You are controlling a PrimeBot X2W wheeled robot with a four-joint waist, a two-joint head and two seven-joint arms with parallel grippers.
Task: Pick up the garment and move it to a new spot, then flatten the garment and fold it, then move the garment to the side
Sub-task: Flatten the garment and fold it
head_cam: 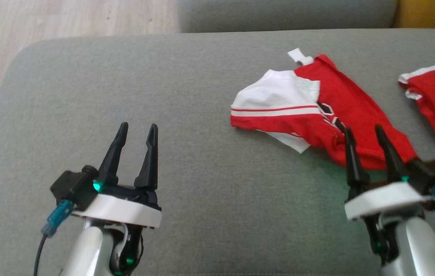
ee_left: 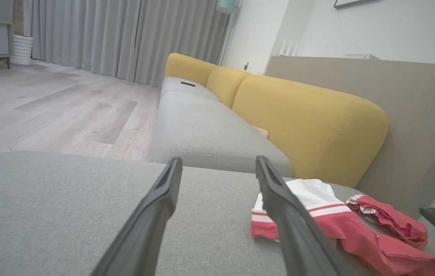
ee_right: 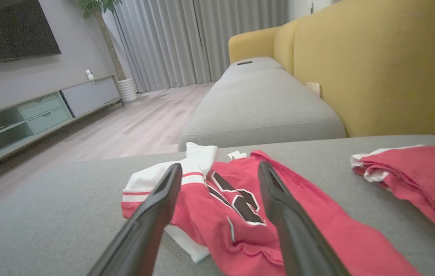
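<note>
The garment (head_cam: 355,111) is a red sports top with white parts, lying crumpled and unfolded on the right half of the grey seat cushion (head_cam: 164,96). It stretches slantwise, from far left to near right. Its left end is a white panel (head_cam: 275,96) crossed by a thin red stripe, with a red band along its near edge. Black numerals (ee_right: 240,199) edged in white sit creased on the red middle. A small white tab (head_cam: 298,56) sticks out at the far edge, and a white corner (head_cam: 294,142) pokes out from under the near edge.
</note>
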